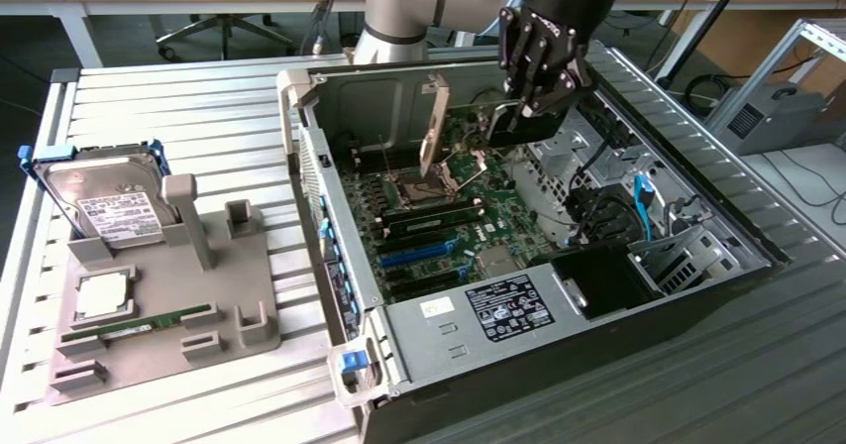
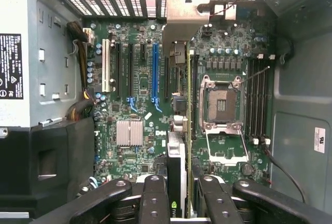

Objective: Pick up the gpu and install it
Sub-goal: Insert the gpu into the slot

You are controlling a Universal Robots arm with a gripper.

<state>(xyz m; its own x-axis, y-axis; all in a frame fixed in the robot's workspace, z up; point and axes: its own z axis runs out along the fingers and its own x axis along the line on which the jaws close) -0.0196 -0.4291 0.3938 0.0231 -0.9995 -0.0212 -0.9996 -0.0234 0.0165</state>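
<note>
**Pincer grips the gpu edge-down inside the case**

The pincer [image 2: 180,195] is closed on the gpu [image 2: 176,149], a finger on each face. It holds the card on edge inside the open computer case [image 1: 396,350], over the motherboard [image 2: 142,81].

We see three ways this could go wrong. If the card is tilted or off line, its lower edge could miss the slot and bear on nearby parts. The open CPU socket [image 2: 222,105] lies just beside the card. The silver end bracket [image 2: 184,19] could catch on the case's rear wall. The grip is at one end of the card, so pressure from there could twist the card between the fingers.

In the wrist view we look along the card's edge and can place it between the blue slot [image 2: 154,73] and the socket. The exterior view shows the card's height instead, though we cannot tell whether it touches the board. It also takes in the worktop [image 1: 198,107], where a hard drive [image 1: 113,206] stands well apart from the case.
</note>
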